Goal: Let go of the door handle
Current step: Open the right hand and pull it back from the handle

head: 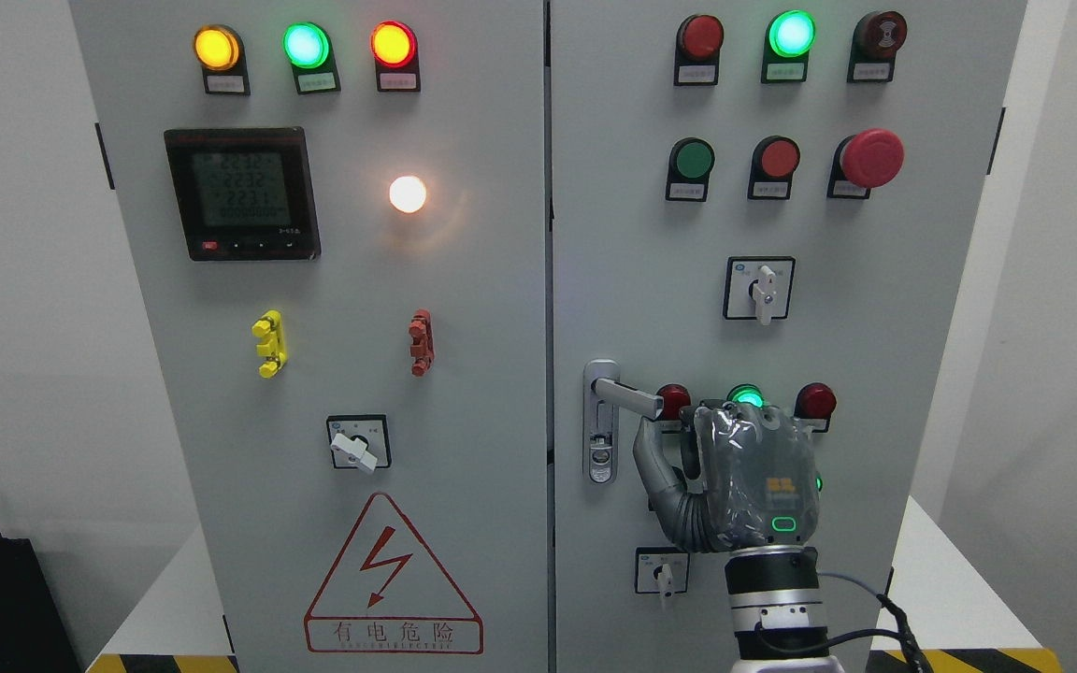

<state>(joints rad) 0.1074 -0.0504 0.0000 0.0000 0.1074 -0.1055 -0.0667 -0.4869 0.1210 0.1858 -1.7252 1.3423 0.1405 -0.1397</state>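
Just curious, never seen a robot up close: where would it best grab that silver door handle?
Probably the lever's free right end: the door handle juts rightward from its plate, slightly downward. The right hand is just right of it, so coming from that side suits.

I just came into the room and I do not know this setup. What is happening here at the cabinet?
A humanoid robot stands before a grey electrical cabinet with indicator lights and switches. Its right hand is raised at the right door, just right of the silver door handle. The thumb reaches up toward the lever's free end, but the hand does not grip it. The left arm is not visible.
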